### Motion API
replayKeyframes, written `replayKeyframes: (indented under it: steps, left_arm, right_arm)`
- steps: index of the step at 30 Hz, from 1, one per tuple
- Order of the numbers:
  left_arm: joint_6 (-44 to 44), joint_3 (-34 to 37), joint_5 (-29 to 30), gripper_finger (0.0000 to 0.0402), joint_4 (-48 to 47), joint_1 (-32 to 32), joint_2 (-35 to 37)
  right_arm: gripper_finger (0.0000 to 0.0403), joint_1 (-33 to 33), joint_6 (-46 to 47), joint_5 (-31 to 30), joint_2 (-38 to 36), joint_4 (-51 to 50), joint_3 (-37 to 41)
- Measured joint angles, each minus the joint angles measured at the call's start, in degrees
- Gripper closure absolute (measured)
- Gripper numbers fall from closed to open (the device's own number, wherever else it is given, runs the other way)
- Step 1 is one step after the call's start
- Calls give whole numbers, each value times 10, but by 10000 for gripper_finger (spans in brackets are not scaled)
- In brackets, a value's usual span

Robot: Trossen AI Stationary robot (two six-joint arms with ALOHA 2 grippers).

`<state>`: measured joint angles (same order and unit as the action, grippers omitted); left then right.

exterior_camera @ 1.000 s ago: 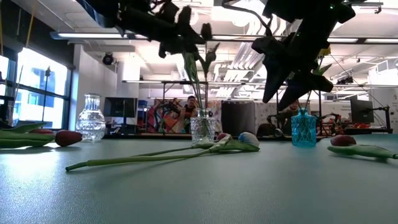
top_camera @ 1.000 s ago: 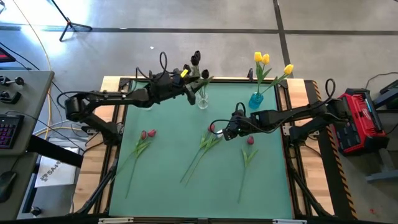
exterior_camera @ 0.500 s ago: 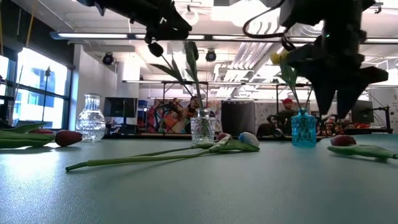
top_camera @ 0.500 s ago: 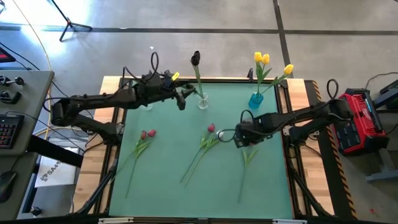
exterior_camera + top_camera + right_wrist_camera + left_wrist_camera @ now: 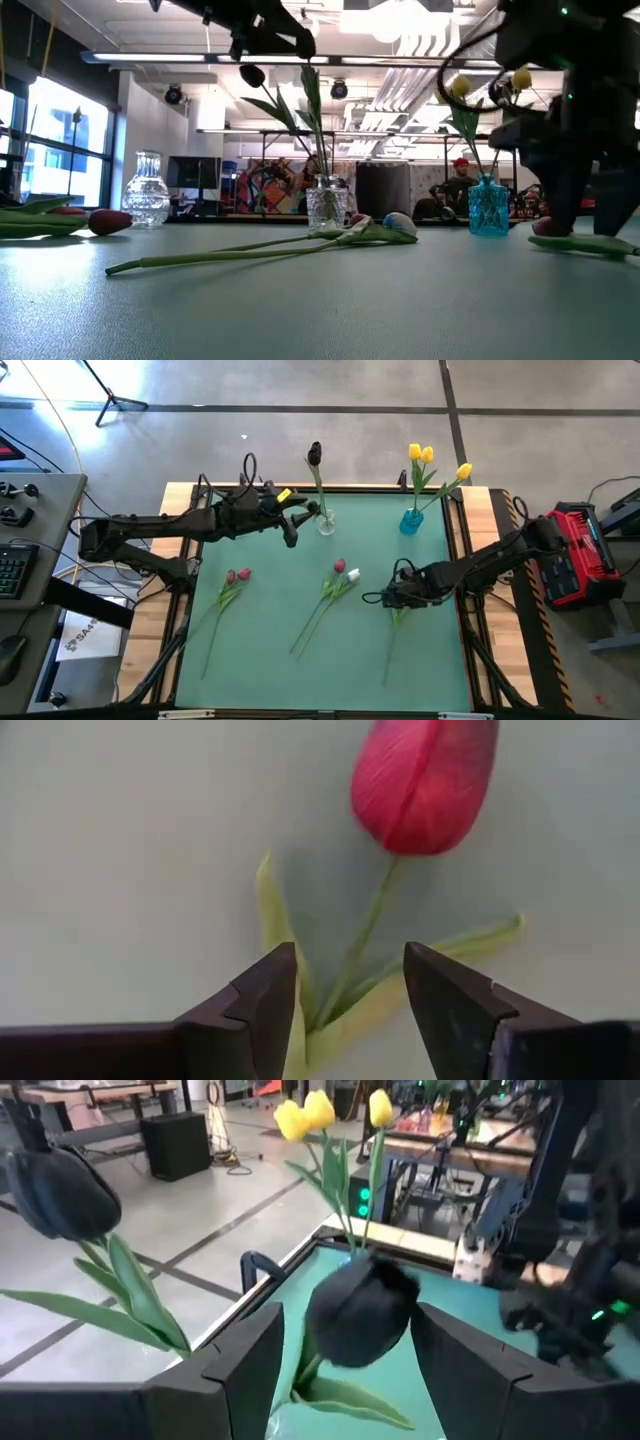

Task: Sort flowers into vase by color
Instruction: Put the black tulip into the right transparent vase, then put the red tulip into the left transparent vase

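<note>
1. On the green mat's left side, two dark red tulips (image 5: pixel 238 575) lie flat.
2. Left gripper (image 5: pixel 300 520), fingers spread, sits beside the clear vase (image 5: pixel 326 525) holding black tulips (image 5: pixel 315 454).
3. Right gripper (image 5: pixel 392 598), spread, straddles a red tulip (image 5: pixel 424 782) stem on the mat.

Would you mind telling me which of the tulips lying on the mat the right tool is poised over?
The red tulip nearest the mat's right edge: its stem runs between the open right tool. The other loose tulips lie farther left.
</note>
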<state>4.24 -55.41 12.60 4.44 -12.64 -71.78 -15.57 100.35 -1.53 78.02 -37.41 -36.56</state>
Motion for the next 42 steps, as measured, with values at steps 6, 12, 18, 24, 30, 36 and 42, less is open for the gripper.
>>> replayKeyframes:
  steps: [6, 12, 18, 24, 30, 36, 42]
  left_arm:
    - [2, -29, 0, 193, -16, 0, 13]
    - [46, -27, -36, 193, -18, 2, -9]
    - [51, -27, -103, 193, -8, 25, -57]
    - [60, -27, -119, 193, -3, 47, -72]
    - [89, -27, -119, 193, -3, 53, -69]
    - [103, -28, -120, 193, -11, 69, -69]
    - [152, -28, -120, 193, 7, 66, -65]
  right_arm:
    - [259, -2, 2, -31, 0, 30, 27]
    - [346, -1, -13, -56, 0, 35, 29]
    - [392, -2, -14, -113, -1, 119, 30]
    - [399, 2, -51, -183, -2, 259, 30]
    - [400, 2, -136, -232, -14, 376, 30]
    - [401, 2, -241, -290, -67, 446, 29]
    - [402, 2, -350, -299, -131, 472, 29]
